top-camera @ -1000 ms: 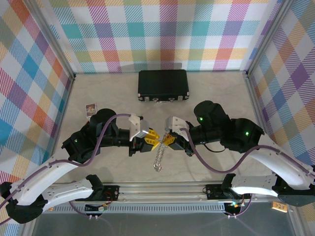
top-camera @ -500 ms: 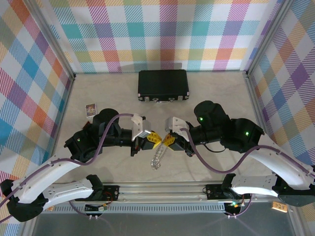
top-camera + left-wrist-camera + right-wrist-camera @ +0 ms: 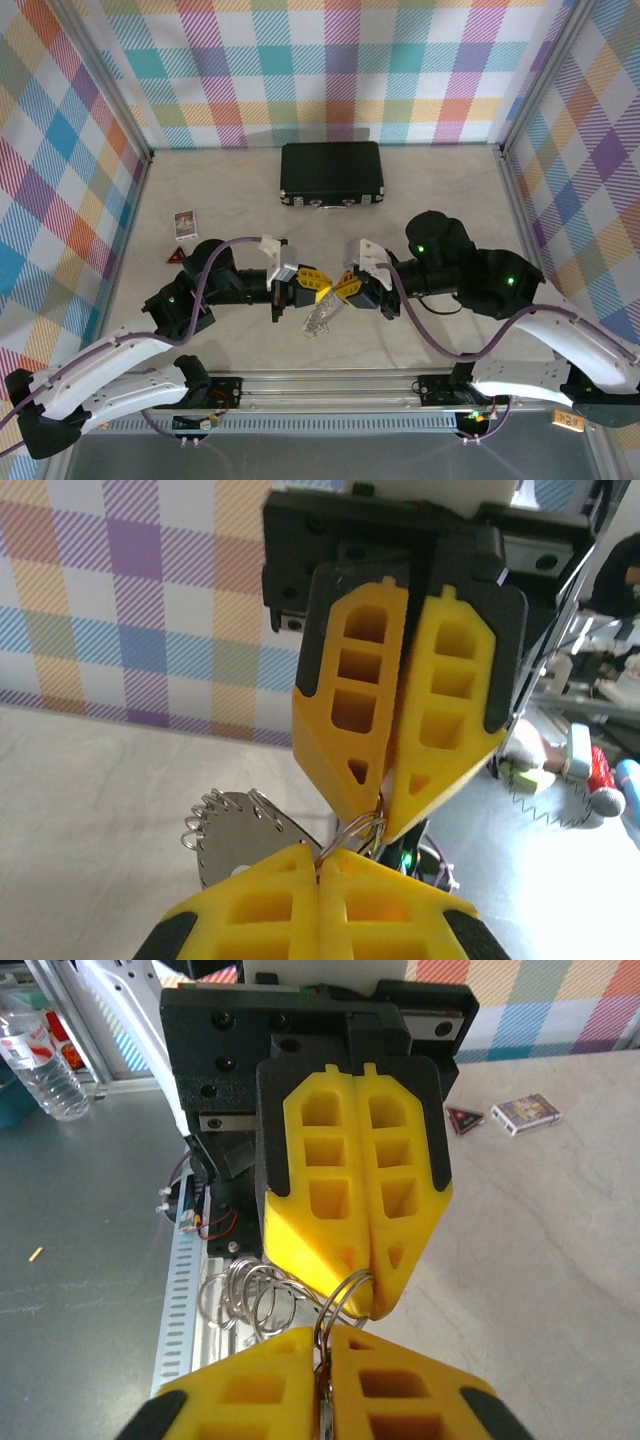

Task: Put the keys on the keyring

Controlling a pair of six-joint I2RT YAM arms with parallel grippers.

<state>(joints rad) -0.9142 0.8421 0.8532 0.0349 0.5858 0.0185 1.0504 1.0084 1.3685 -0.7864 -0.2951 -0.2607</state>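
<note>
Top external view: both arms are meeting tip to tip over the middle of the table (image 3: 200,190). The left end effector (image 3: 316,286) and right end effector (image 3: 340,290) are nearly touching, w/ the keys (image 3: 319,320) dangling just below them as a short silvery clump. It's too small here to pick out single keys.

Left wrist cam: the left end effector (image 3: 320,855) is sitting closed at the bottom edge, its lower half cut off by the frame. It's pinching the wire of the keyring (image 3: 360,830). The right end effector (image 3: 383,825) is pointing down at it from above, fingers together and nipping the same loop at the tips. The keys (image 3: 235,840) are peeking out to the left, partly hidden behind the yellow fingers. They're looking like a flat silvery disc w/ wire coils on the rim.

Right wrist cam: the right end effector (image 3: 322,1335) is closed on the keyring (image 3: 340,1305), w/ the left end effector (image 3: 368,1305) gripping the loop's top. Wire coils are bunching beside it. Can't tell where the keyring ends and the bunch starts, tbh.

Bkgd: a black case (image 3: 331,187) is lying at the far side, and a card box (image 3: 184,222) and a small red triangle thing (image 3: 174,257) are sitting far left. A water bottle (image 3: 45,1070) off the table is half cropped.
</note>
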